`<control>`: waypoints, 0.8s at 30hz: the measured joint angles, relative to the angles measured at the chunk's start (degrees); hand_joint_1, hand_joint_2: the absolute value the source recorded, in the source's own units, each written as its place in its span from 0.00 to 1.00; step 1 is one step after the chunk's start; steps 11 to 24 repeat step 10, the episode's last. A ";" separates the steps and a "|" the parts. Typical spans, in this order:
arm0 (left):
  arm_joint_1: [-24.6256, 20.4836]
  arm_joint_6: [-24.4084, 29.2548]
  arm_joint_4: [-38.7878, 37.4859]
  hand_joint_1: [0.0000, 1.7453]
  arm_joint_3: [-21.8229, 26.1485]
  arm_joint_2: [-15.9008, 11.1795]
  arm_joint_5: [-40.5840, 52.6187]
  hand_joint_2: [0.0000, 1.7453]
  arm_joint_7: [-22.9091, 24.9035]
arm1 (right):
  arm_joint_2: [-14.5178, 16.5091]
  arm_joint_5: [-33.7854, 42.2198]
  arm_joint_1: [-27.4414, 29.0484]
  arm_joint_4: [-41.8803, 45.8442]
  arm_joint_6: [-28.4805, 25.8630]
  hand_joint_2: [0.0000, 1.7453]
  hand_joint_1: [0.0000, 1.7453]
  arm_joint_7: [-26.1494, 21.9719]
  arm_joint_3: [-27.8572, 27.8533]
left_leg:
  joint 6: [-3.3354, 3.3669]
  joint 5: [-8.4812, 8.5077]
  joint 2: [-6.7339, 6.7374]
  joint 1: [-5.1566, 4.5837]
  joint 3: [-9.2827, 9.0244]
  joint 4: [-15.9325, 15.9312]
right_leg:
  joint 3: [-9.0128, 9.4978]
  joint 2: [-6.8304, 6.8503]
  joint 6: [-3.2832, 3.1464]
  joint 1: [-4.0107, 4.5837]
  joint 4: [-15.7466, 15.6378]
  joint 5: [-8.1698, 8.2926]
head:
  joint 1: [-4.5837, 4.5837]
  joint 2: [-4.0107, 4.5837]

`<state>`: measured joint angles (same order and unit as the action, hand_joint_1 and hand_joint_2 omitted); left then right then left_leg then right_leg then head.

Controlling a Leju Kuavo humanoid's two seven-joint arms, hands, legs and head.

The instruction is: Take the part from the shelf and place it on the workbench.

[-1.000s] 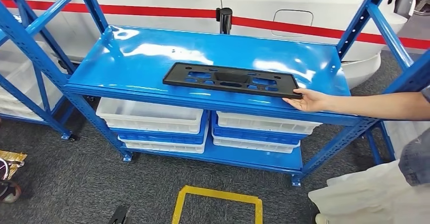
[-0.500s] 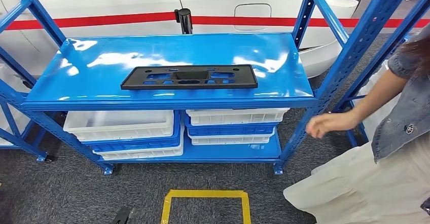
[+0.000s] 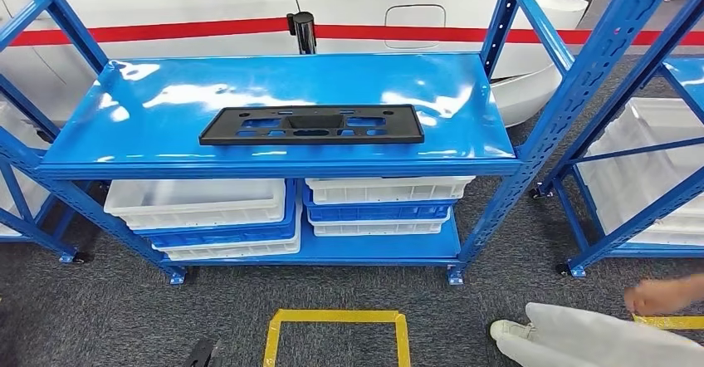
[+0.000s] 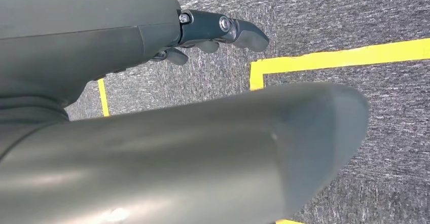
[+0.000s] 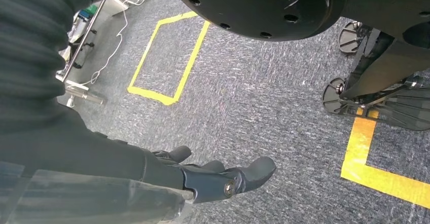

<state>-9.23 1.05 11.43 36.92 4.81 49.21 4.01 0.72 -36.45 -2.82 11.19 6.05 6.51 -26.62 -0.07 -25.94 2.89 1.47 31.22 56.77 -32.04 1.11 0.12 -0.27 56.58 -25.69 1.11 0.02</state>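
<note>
Part [image 3: 311, 124]: one flat black plastic plate, long and narrow, with several cut-outs along its length and a deeper recess mid-span. Lies flat on the top board of the blue shelf [image 3: 490, 93], toward the front edge, long side parallel to that edge. Nothing touching it.

Below it, lower level of the same shelf: six trays in two stacks of three, side by side. Left stack has a white tray [image 3: 199, 203] on top of a blue-rimmed one [image 3: 224, 241] and a white one; right stack has a white tray [image 3: 386, 190] on top, the trays under it blue and white [image 3: 378, 214].

More blue shelving to either side; the unit on the right [image 3: 631, 159] carries white bins. Behind the shelves, a white car body and, in front of it, a red barrier belt on a black post [image 3: 305, 31].

Floor is grey carpet with a yellow tape rectangle [image 3: 336, 334] in front of the shelf. A person's hand [image 3: 664, 295] and white clothing [image 3: 581, 338] sit at the lower right, well apart from the part.

Left robot hand [image 4: 213, 36]: hangs over the carpet, fingers loosely bent, holding nothing. Right robot hand [image 5: 223, 176]: also over the carpet, fingers loosely extended and apart, holding nothing.
</note>
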 joint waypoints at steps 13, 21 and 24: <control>0.00 0.00 0.00 0.00 0.00 0.08 0.36 0.00 0.07 | -0.02 -0.19 0.01 0.00 -0.08 1.00 0.00 0.02 0.00 | -0.32 -0.03 0.00 -0.39 0.05 0.13 | 0.00 0.01 0.05 -0.34 0.00 0.05 | -0.02 0.00; 0.00 0.00 0.00 0.00 0.00 0.08 0.36 0.00 0.07 | -0.02 -0.19 0.01 0.00 -0.08 1.00 0.00 0.02 0.00 | -0.32 -0.03 0.00 -0.39 0.05 0.13 | 0.00 0.01 0.05 -0.34 0.00 0.05 | -0.02 0.00; 0.00 0.00 0.00 0.00 0.00 0.08 0.36 0.00 0.07 | -0.02 -0.19 0.01 0.00 -0.08 1.00 0.00 0.02 0.00 | -0.32 -0.03 0.00 -0.39 0.05 0.13 | 0.00 0.01 0.05 -0.34 0.00 0.05 | -0.02 0.00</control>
